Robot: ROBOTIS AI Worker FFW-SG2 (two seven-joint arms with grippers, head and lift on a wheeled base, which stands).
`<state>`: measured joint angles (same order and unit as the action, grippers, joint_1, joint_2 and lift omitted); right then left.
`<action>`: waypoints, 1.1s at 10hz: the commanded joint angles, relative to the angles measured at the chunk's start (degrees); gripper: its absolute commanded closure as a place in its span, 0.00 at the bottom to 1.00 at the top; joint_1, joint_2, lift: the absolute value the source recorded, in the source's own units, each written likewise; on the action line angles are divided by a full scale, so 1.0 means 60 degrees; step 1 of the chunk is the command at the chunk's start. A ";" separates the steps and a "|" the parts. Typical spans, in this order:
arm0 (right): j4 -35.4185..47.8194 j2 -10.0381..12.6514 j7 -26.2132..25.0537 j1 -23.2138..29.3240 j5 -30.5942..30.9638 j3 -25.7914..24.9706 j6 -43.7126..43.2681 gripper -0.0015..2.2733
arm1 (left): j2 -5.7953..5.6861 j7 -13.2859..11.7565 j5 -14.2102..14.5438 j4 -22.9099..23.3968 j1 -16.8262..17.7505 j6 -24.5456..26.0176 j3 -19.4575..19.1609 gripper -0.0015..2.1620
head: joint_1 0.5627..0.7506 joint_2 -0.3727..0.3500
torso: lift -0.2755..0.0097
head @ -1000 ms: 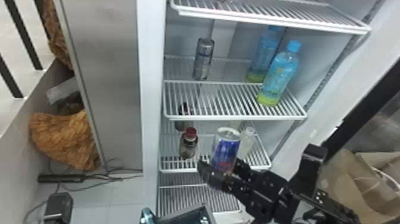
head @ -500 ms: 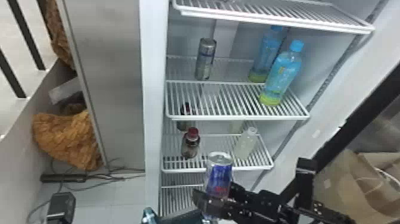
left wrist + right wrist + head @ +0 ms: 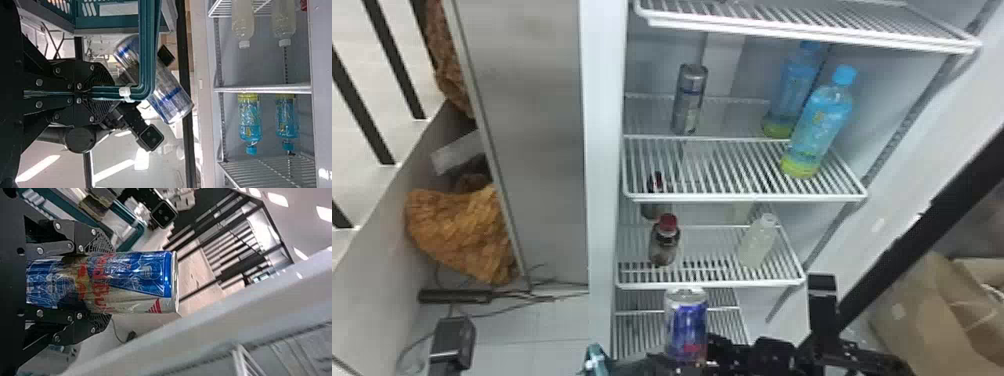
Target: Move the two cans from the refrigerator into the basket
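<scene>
In the head view my right gripper (image 3: pixel 682 361) is at the bottom, holding a blue and silver can (image 3: pixel 686 322) upright before the fridge's lower shelves. The right wrist view has the gripper (image 3: pixel 103 282) shut around that can (image 3: pixel 135 280), one finger on each side. The other can (image 3: pixel 689 100), silver, stands on the fridge's middle shelf, at its left. In the left wrist view my left gripper (image 3: pixel 109 93) is shut on the teal handle of the basket (image 3: pixel 107 22); the held can (image 3: pixel 170 96) lies beyond the handle. A teal edge of the handle (image 3: pixel 594 361) rises at the head view's bottom.
Two blue-capped bottles (image 3: pixel 817 125) stand right of the shelf can. Lower down are red-capped bottles (image 3: pixel 664 242) and a pale bottle (image 3: pixel 757 242). Wire shelf edges (image 3: pixel 747 198) and the fridge's left wall (image 3: pixel 599 150) border the space. A paper bag (image 3: pixel 922 310) is at right.
My right gripper and the held can have come down and somewhat left, away from the lower shelf bottles. The silver can has stayed on its shelf.
</scene>
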<state>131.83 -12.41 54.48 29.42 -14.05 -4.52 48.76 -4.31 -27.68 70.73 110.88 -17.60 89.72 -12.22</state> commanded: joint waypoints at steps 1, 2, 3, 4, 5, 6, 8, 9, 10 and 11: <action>-0.0327 -0.0042 0.0295 -0.0357 0.0305 0.0259 0.0452 0.51 | 0.0015 -0.0001 -0.0001 0.0000 0.0028 0.0052 -0.0001 0.55 | 0.70 0.30 | 0.84; -0.0538 -0.0042 0.0573 -0.0545 0.0476 0.0392 0.0709 0.51 | 0.0015 -0.0001 -0.0001 0.0000 0.0028 0.0052 -0.0020 0.55 | 0.70 0.31 | 0.84; -0.0655 -0.0071 0.0851 -0.0756 0.0686 0.0487 0.0991 0.51 | 0.0015 -0.0001 -0.0001 0.0000 0.0028 0.0052 -0.0020 0.55 | 0.70 0.32 | 0.84; -0.0772 -0.0100 0.1174 -0.0967 0.0971 0.0544 0.1225 0.51 | 0.0015 -0.0001 -0.0001 0.0000 0.0051 0.0052 -0.0020 0.55 | 0.70 0.33 | 0.84; -0.1007 -0.0115 0.1452 -0.1201 0.1162 0.0659 0.1389 0.46 | 0.0015 -0.0001 -0.0001 0.0000 0.0051 0.0052 -0.0020 0.55 | 0.70 0.33 | 0.84; -0.1194 -0.0115 0.1672 -0.1342 0.1238 0.0754 0.1506 0.35 | 0.0015 -0.0001 -0.0001 0.0000 0.0075 0.0052 -0.0020 0.55 | 0.70 0.33 | 0.84; -0.1218 -0.0115 0.1833 -0.1412 0.1352 0.0830 0.1506 0.11 | 0.0015 -0.0001 -0.0001 0.0000 0.0051 0.0052 -0.0001 0.55 | 0.70 0.34 | 0.84; -0.1218 -0.0115 0.1833 -0.1412 0.1352 0.0811 0.1506 0.04 | 0.0015 -0.0001 -0.0001 0.0000 0.0051 0.0052 -0.0001 0.55 | 0.70 0.34 | 0.84; -0.1194 -0.0115 0.1818 -0.1412 0.1352 0.0754 0.1342 0.04 | 0.0015 0.0014 -0.0001 0.0000 0.0051 0.0052 -0.0001 0.55 | 0.70 0.34 | 0.84; -0.1147 -0.0085 0.1789 -0.1412 0.1352 0.0621 0.1131 0.05 | 0.0015 -0.0001 0.0018 0.0000 0.0051 0.0052 -0.0001 0.55 | 0.70 0.34 | 0.84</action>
<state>124.75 -13.06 65.22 20.95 -5.94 -0.25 56.54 -4.22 -27.66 70.73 110.88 -17.30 89.72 -12.23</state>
